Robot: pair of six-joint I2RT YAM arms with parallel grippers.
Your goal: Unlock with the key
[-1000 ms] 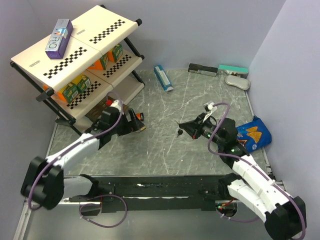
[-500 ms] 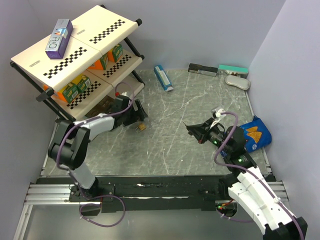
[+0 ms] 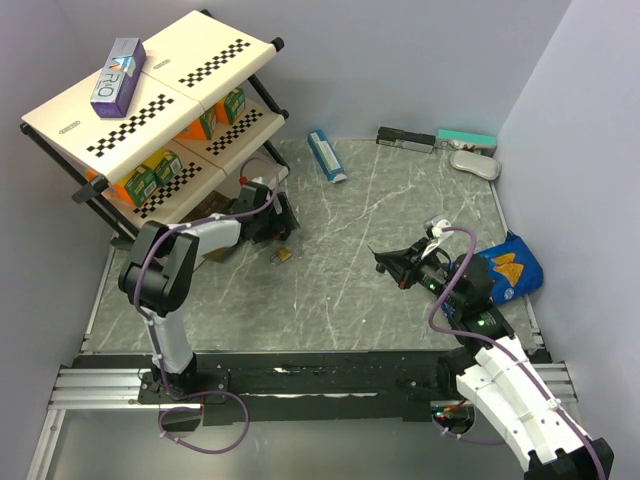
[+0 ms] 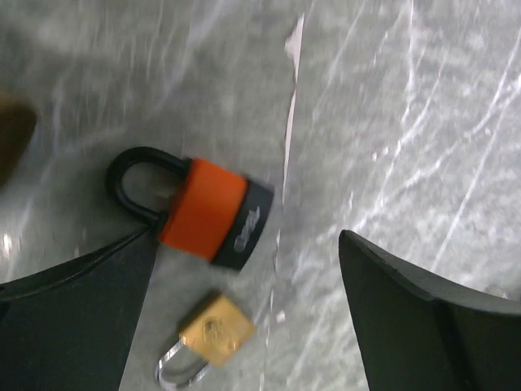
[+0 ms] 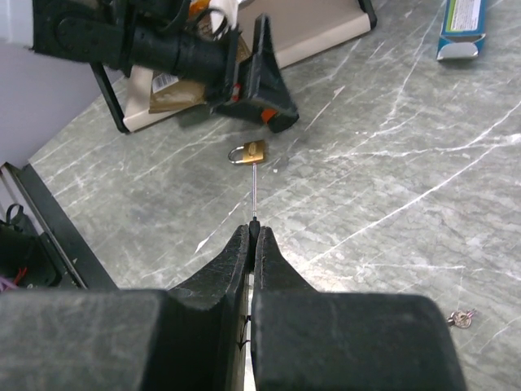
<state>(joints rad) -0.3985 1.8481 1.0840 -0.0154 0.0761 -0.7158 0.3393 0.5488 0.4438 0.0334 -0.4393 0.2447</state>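
Key (image 5: 254, 191) is pinched by closed right gripper (image 5: 253, 232), left gripper (image 4: 247, 244) spread wide, nothing held, over orange padlock (image 4: 207, 212), its print blurred, shelf box (image 3: 118, 77) marked "VRO".

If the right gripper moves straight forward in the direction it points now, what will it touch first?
Probably the left arm or its gripper: the key pinched in the right gripper points nearly level towards it. How far away it lies is hard to judge.

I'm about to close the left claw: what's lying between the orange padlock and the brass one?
Nothing: the left wrist view shows bare table between the orange padlock and the brass padlock; they lie apart.
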